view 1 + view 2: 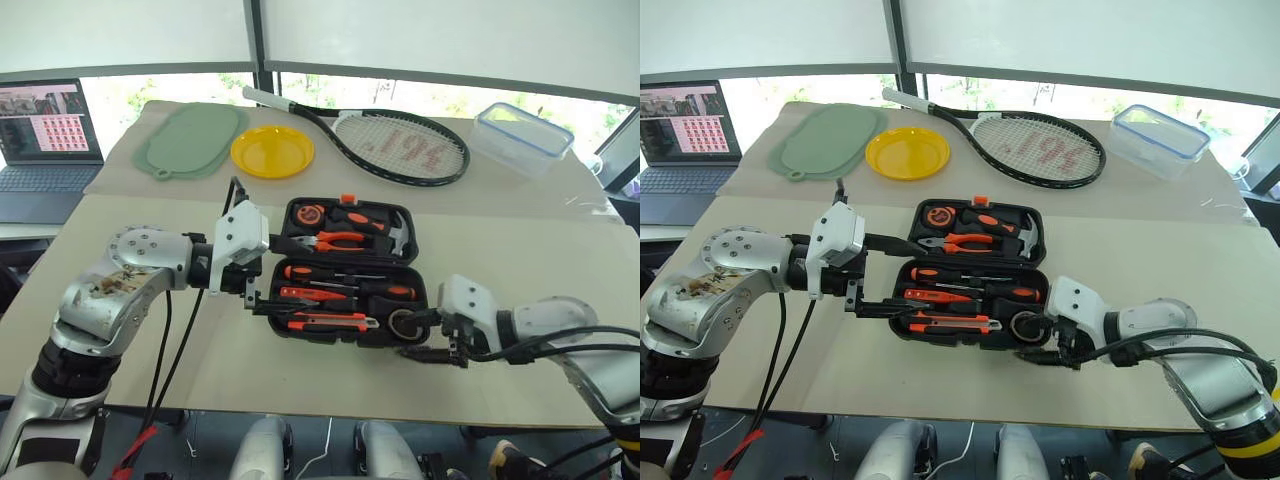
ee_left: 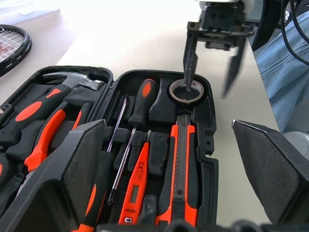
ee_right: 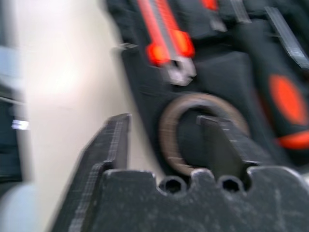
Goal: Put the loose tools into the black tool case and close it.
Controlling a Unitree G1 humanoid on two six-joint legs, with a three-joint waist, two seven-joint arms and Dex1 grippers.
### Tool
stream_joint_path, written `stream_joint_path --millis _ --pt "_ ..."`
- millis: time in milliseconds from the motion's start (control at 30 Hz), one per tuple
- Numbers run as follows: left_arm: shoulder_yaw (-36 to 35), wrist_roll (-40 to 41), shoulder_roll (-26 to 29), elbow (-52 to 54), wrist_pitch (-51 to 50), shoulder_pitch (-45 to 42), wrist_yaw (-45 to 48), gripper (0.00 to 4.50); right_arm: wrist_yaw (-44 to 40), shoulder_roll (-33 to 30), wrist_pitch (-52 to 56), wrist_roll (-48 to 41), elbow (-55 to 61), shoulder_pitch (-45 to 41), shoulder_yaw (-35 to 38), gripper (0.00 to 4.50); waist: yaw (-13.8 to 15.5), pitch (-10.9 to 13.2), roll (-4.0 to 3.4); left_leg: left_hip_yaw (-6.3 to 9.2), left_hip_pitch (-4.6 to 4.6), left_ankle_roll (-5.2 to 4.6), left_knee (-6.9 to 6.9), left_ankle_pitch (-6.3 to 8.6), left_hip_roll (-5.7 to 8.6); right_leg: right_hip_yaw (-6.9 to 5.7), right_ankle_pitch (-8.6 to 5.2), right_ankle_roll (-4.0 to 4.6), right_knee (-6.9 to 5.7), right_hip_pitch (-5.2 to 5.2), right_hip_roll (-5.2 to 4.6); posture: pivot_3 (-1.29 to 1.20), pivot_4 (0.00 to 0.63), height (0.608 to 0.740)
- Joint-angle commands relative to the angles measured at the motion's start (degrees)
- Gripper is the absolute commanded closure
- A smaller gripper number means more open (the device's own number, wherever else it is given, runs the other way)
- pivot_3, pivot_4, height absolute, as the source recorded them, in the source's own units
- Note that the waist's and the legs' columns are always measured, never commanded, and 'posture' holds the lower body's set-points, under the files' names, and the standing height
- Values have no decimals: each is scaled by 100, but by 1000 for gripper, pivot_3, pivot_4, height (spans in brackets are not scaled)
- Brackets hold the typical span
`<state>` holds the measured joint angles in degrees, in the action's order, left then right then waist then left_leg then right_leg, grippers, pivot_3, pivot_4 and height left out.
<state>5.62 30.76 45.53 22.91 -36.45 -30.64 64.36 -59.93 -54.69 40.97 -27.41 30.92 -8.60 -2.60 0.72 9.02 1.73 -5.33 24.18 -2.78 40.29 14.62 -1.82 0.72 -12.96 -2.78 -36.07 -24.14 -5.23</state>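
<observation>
- Centrally on the table (image 1: 300, 380), the case (image 1: 345, 272) lies fully open, its two halves flat, the orange latch (image 1: 348, 198) at its far edge.
- Its near edge sits a little back from the table's near edge, leaving a bare strip of table in front; wide bare table lies to either side.
- Left hand (image 1: 262, 292) hovers at the case's left edge, fingers wide apart, holding nothing.
- Right hand (image 2: 212, 60) is at the case's near right corner, fingers apart: one finger dips inside the tape roll (image 2: 186, 90), the other hangs outside the case wall over the table.
- Near half holds, counted: two black-and-orange screwdrivers (image 1: 340, 273), one red screwdriver (image 2: 136, 181), one knife (image 1: 325, 322), one tape roll, each lying in a recess.
- Far half holds one pair of pliers (image 1: 335, 240), one hammer (image 1: 400, 235) and one round orange piece (image 1: 307, 213) I cannot identify.
- Beyond the case, well apart from it: one racket (image 1: 385, 140), one yellow plate (image 1: 272, 151), one green mat (image 1: 192, 140), one clear box (image 1: 522, 138).
- One laptop (image 1: 45, 140) stands off the table's far left.
</observation>
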Motion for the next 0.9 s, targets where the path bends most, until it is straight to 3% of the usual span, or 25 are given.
stream_joint_path --millis 33,100,200,300,567,633,900 --pt "-60 -21 18 41 108 -71 -5 0 -89 -141 180 -526 110 -198 744 99 -1 0 0 0 -1 0 0 0 -1 0 0 0 0 1 1 0 150 738" --pt "-152 -158 25 -211 126 22 -165 0 50 -115 287 -600 -509 -509 1060 99 -1 0 0 0 -1 0 0 0 -1 0 0 0 0 0 1 0 150 738" --pt "-310 -485 115 -833 481 296 -271 0 248 -96 151 -321 -1316 -715 1076 771 -4 0 0 -2 -5 0 0 0 0 1 1 1 0 3 2 0 150 738" --pt "-345 -752 271 -1289 800 563 -219 740 251 -91 -183 30 -1809 -698 873 1913 -6 0 0 -5 -5 1 -12 -1 0 1 -1 6 1 -4 3 0 150 738" --pt "-22 -1649 206 -2217 1645 712 -291 3761 367 259 -1004 933 -2869 -950 170 4500 -2 0 -1 -14 1 2 -12 -1 1 0 -1 6 1 -10 -1 0 150 738" --pt "118 -1802 106 -2337 1781 698 -299 4445 321 396 -1135 1066 -2958 -1047 -28 4500 -4 0 -1 -14 1 2 -13 -1 1 1 -1 6 1 -11 -2 0 150 738" --pt "281 -1756 -329 -1930 1421 735 -386 4445 333 879 -1313 1357 -3043 -1400 -407 4500 -10 0 -1 -15 2 2 -12 -1 0 1 -1 5 -1 -12 -1 0 150 738"
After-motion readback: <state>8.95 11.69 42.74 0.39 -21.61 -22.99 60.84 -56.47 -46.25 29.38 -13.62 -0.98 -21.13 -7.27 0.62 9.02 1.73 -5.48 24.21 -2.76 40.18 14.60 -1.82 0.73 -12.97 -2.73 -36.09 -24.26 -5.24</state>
